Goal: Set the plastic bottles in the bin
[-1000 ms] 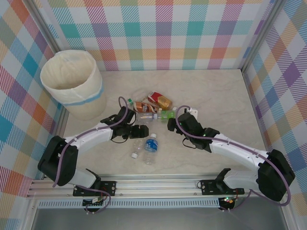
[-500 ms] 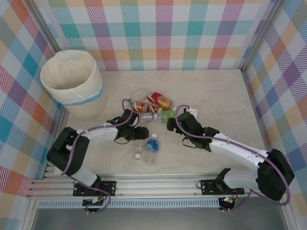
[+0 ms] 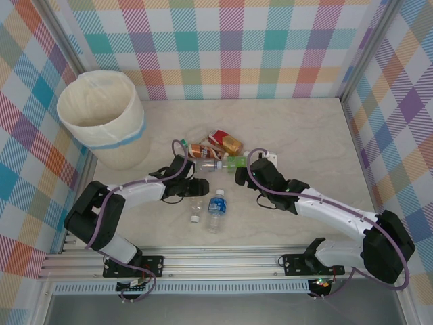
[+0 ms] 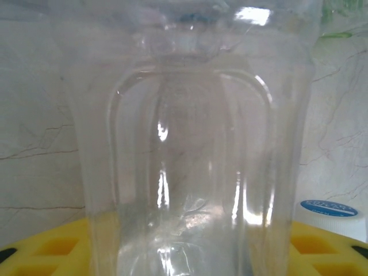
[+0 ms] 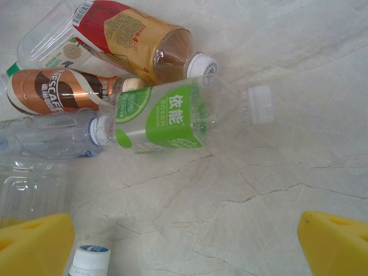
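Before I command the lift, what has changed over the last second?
The left tool sank lower and narrowed around the clear, label-less plastic bottle; whether it grips firmly yet, I cannot tell. The right tool stayed open and still. The heap of labelled plastic bottles and the round cream-white fabric bin did not move.

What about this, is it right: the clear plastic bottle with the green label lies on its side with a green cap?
Not quite: the clear plastic bottle with the green label does lie on its side, but its cap is white, not green. The right wrist view shows it.
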`<action>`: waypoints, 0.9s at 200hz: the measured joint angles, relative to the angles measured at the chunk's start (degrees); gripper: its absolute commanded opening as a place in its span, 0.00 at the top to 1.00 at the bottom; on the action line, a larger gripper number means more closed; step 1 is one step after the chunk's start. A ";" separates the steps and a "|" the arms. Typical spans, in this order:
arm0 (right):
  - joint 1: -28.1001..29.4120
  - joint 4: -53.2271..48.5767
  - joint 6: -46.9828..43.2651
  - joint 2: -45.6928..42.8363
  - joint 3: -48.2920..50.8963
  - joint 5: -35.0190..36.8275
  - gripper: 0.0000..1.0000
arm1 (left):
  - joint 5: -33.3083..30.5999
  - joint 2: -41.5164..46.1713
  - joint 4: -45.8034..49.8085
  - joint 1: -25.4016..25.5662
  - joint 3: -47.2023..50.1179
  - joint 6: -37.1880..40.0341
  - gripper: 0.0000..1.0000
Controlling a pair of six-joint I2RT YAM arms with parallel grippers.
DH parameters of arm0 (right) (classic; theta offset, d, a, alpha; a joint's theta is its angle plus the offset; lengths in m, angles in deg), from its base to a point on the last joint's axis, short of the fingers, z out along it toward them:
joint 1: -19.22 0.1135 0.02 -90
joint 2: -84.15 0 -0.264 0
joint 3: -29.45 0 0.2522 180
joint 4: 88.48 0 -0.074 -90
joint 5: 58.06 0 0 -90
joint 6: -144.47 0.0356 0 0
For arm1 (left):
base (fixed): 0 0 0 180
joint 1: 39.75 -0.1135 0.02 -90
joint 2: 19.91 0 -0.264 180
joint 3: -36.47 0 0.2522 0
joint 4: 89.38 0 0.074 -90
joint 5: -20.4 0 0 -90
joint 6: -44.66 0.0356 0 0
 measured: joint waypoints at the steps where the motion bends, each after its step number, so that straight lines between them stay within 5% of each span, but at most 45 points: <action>1: 0.00 0.00 -0.07 0.00 0.00 0.00 0.00 | -0.04 0.09 -0.02 0.00 0.07 -0.09 0.50; 86: 0.00 1.97 -1.86 0.57 -0.94 0.04 0.00 | -5.68 15.54 7.04 -0.48 0.79 -0.63 0.58; 144: 0.00 4.20 -4.20 3.17 -3.37 0.00 0.00 | -7.58 20.61 15.93 -4.79 -16.00 2.12 0.57; 180: 0.00 5.22 -4.87 3.43 -3.85 0.00 0.00 | -10.62 19.32 18.10 -12.00 -32.04 6.25 0.57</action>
